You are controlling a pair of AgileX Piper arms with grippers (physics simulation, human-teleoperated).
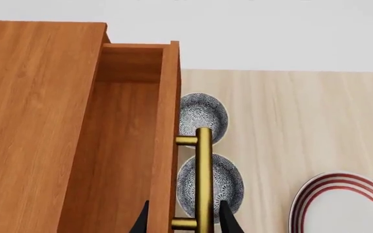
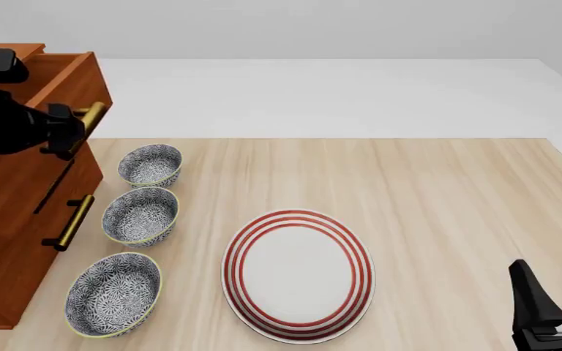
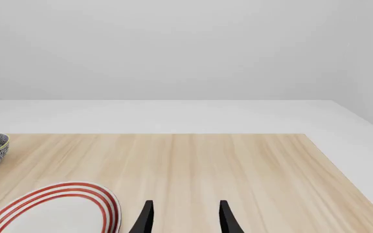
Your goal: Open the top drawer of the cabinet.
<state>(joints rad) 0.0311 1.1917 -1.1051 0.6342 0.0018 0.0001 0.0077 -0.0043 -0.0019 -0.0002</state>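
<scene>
The reddish-brown cabinet [image 2: 8, 219] stands at the table's left edge. Its top drawer [image 2: 66, 77] is slid partway out, and the left wrist view looks into its bare wooden inside [image 1: 128, 145]. My left gripper [image 2: 71, 133] is at the drawer's brass bar handle [image 1: 203, 179]. Its fingers [image 1: 228, 221] stand apart, one inside the drawer front and one outside the bar, as wide as the right gripper's, so it is open. My right gripper [image 2: 557, 289] hovers open at the near right of the table, holding nothing.
Three blue-patterned bowls [image 2: 150, 164] [image 2: 140, 216] [image 2: 114, 292] sit in a row just in front of the cabinet. A red-ringed white plate [image 2: 298, 274] lies at the table's near middle. A lower drawer's brass handle [image 2: 69, 221] sticks out towards the bowls.
</scene>
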